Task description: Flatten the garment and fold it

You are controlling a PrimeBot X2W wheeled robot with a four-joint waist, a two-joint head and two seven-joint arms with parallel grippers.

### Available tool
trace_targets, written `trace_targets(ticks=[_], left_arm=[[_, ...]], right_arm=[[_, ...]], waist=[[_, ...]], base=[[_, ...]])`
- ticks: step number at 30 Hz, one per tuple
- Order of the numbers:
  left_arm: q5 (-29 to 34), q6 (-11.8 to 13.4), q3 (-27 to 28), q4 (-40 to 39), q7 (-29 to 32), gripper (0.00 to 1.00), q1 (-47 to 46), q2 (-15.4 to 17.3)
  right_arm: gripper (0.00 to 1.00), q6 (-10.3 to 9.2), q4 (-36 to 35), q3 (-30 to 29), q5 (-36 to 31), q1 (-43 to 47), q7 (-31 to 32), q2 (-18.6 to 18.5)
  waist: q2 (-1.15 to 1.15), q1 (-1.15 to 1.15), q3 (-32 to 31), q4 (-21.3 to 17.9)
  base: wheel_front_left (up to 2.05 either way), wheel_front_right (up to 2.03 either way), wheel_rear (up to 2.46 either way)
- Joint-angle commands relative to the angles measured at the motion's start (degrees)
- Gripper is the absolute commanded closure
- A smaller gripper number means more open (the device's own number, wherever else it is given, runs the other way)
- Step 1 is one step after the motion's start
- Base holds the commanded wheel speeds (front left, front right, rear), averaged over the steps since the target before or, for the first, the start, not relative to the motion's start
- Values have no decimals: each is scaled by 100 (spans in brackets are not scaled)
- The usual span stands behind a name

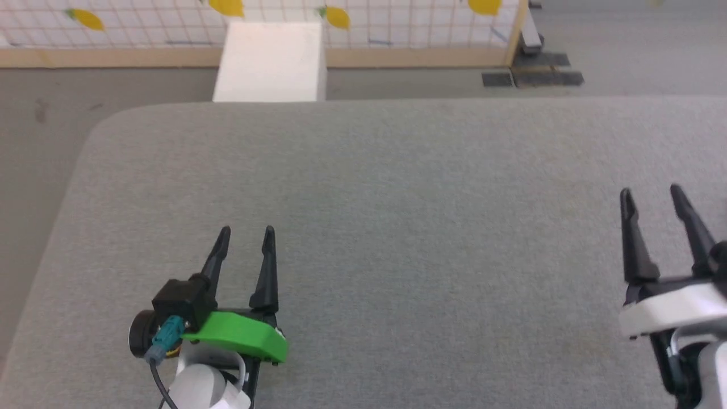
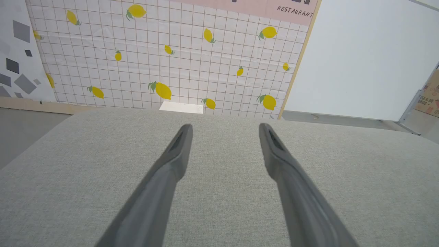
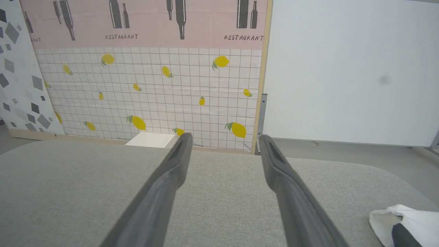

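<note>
1. a white block stands on the floor just beyond the far edge of the grey padded table. whether it is a box with anything inside cannot be told.
2. the garment lies bunched on the table at the lower right of the right wrist view. it shows as white cloth with a dark strip, near the table's rounded right corner and apart from the fingers.
3. the left gripper sits over the near left part of the table, its two dark fingers spread with nothing between them.
4. the right gripper sits at the right side of the head view, its fingers likewise spread wide and gripping nothing.
5. the table's far edge runs straight across and curves into a rounded corner at the far left, with floor beyond it on both sides.
6. a broad stretch of grey surface lies between the two grippers and ahead of them up to the far edge.
7. a lemon-print wall panel stands behind the strip of floor.
</note>
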Motion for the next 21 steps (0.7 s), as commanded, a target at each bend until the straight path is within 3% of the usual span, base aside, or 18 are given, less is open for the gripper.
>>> trace_targets(ticks=[1,21], left_arm=[[-19,-11,-10,26,-20,0,76,-21],[-31,122,-75,34,-20,0,616,-26]], right_arm=[[0,-10,-50,-36,-16,140,-37,98],[0,-10,-304,-77,-381,1125,-15,670]], waist=[[0,1,-283,258],[0,1,-498,209]], base=[[0,0,0],[0,0,0]])
